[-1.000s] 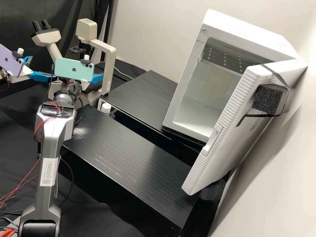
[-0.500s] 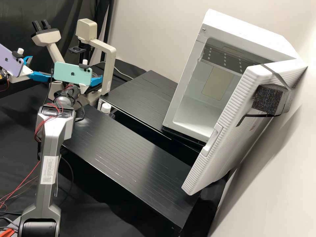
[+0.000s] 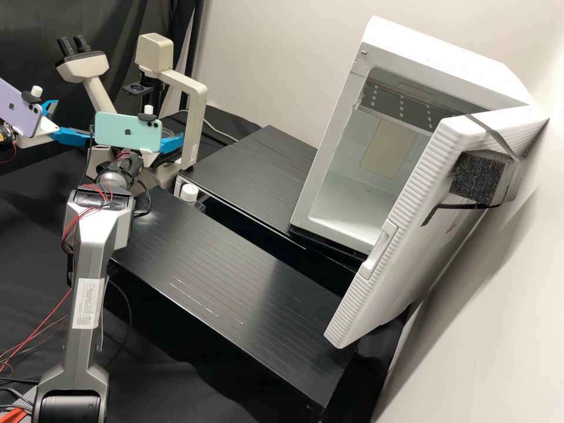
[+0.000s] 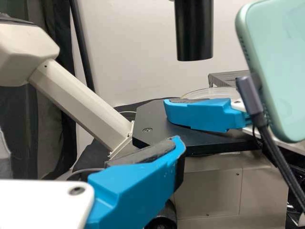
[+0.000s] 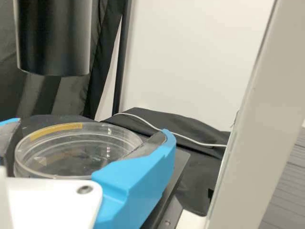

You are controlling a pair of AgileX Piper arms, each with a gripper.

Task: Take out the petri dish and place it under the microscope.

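Lying inside the right pincer [image 3: 176,139] is the petri dish [image 5: 76,150].

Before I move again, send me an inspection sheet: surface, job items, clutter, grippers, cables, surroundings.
Surface: two black ridged platforms, dark cloth beneath.
Petri dish: clear, over the black stage of the microscope; whether it rests there, I cannot tell.
Clutter: white-capped container by the gap between the platforms.
Right gripper: closed around the petri dish.
Left gripper: open, beside the microscope.
Cables: red wires looped along the right arm; pale cable behind the microscope.
Surroundings: white cabinet with its door open, foam block strapped to the door; dark curtain, pale wall.
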